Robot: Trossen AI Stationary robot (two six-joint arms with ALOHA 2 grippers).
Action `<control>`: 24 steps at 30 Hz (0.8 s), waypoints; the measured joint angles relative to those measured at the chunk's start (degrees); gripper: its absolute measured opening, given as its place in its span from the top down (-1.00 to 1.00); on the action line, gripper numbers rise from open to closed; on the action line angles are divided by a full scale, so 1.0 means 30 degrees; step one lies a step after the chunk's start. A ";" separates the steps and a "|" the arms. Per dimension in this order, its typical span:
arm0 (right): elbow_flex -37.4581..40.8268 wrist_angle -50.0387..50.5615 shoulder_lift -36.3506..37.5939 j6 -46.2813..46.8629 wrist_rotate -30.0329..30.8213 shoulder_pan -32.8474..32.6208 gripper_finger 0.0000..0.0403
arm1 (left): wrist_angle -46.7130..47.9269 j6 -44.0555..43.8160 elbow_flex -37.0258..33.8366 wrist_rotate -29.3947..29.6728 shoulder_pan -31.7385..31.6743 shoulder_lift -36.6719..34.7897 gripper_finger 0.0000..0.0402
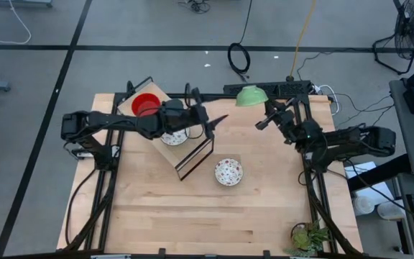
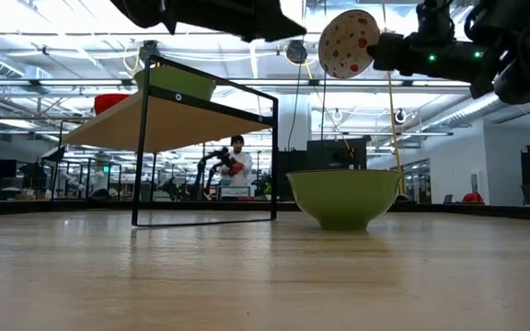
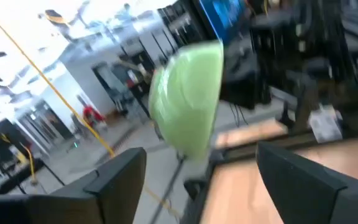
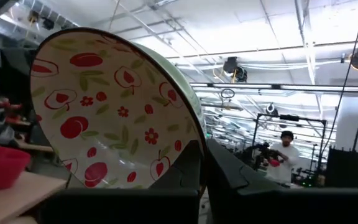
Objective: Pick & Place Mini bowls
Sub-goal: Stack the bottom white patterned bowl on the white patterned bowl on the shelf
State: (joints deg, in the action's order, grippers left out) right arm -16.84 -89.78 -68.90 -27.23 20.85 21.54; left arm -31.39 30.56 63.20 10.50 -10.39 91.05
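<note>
1. While my left fingers (image 1: 218,121) hang over the shelf's (image 2: 164,119) 3 o'clock edge, they stand wide apart with nothing between them. The left wrist view shows only the green bowl (image 3: 188,99) beyond them.
2. On the shelf, which sits at about 10 o'clock from the tabletop's (image 1: 192,216) middle, the red bowl (image 1: 146,105) rests at the 10 o'clock corner. A patterned bowl (image 1: 175,137) lies partly under my left arm.
3. My left side's job here is to take the bowl from my right fingers next. I would move the open fingers on toward that bowl and close them on it, staying high so I neither clip the shelf's wire frame nor nudge the bowl beneath my arm.
4. Another patterned bowl (image 1: 228,172) sits alone on the tabletop near the middle, at 5 o'clock from the shelf. I judge it is waiting its turn.
5. At about 1 o'clock from the middle, my right fingers (image 4: 201,168) are shut tight on the rim of the held bowl (image 4: 117,118). It is raised high above the tabletop, tipped on edge, with its inside facing my wrist camera.
6. To place it well, I would level it before lowering. I would also keep my right fingers shut until my left fingers have closed on it, because a rim pinch can swing or slip.
</note>
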 joint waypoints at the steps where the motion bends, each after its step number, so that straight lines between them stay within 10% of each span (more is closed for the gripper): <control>1: 0.0000 -0.0007 0.0000 0.0281 -0.0271 0.0161 1.00 | -0.0715 0.0012 0.0000 -0.0012 0.0022 0.0154 -0.55; 24: -0.0962 0.0637 -0.1240 0.3854 -0.2980 0.0068 1.00 | -0.6552 0.0833 0.0022 -0.1010 -0.0189 0.3278 -0.48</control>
State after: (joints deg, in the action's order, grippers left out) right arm -19.73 -87.87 -72.62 -15.67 11.91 21.74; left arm -51.05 33.06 63.26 7.47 -10.96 100.88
